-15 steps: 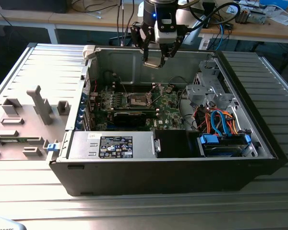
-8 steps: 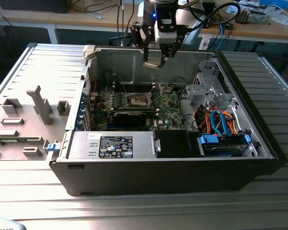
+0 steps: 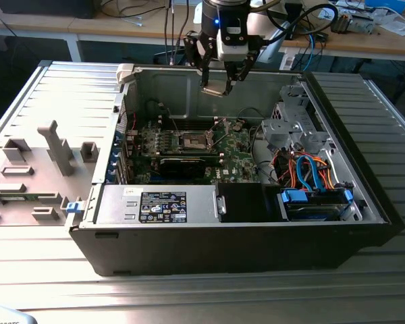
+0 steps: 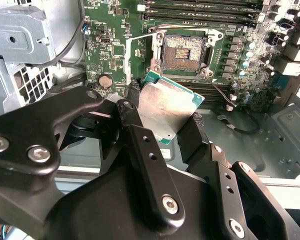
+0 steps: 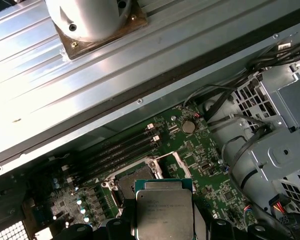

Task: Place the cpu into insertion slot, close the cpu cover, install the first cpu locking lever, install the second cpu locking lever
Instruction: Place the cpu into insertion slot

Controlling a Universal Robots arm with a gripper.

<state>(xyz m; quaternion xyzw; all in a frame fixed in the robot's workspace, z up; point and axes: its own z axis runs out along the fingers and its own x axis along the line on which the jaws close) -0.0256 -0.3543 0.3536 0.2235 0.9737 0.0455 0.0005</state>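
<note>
My gripper (image 3: 218,81) hangs above the open computer case, shut on the cpu (image 3: 215,88). In the second wrist view the cpu (image 4: 166,107) is a silvery square chip with a green edge, pinched between two black fingers (image 4: 191,131). In the first wrist view the cpu (image 5: 164,210) overlaps the near part of the socket. The insertion slot (image 4: 183,52) lies bare on the green motherboard (image 4: 112,45), some way below the chip. The cpu cover (image 4: 131,61) stands swung open beside the slot. In the exterior view the insertion slot (image 3: 192,140) sits mid-board.
Long memory slots (image 4: 200,11) run beside the socket. A grey drive cage (image 3: 290,128) with blue and orange cables fills the exterior view's right of the case. The power supply (image 3: 158,204) lies along the front. The ribbed metal table top shows at the exterior view's left.
</note>
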